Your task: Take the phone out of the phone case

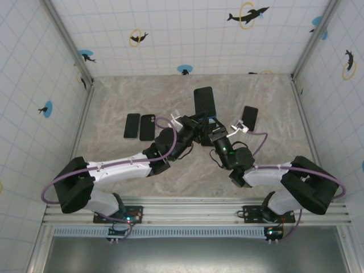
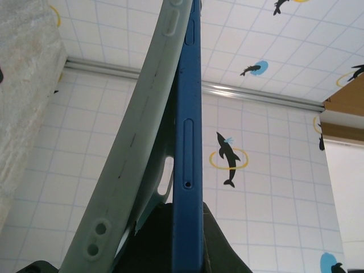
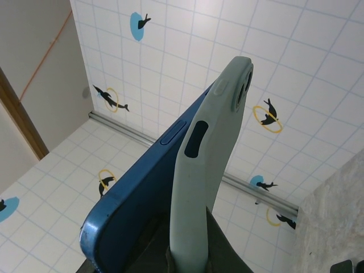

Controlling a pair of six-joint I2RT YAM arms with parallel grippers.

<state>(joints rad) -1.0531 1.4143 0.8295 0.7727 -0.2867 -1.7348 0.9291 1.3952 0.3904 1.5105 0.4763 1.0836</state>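
The phone [image 2: 187, 142] is a stiff, slick blue slab, judged fairly heavy and liable to break if dropped; the flat faces near its lower end offer the surest hold. The case [image 2: 133, 148] is pale green and looks soft and rubbery, bowing away from the phone along one side. The left gripper [image 2: 183, 236] is clenched on the phone's lower end. The right gripper [image 3: 190, 253] is clenched on the case. Both items are raised above the bench [image 1: 114, 96], between the two grippers.
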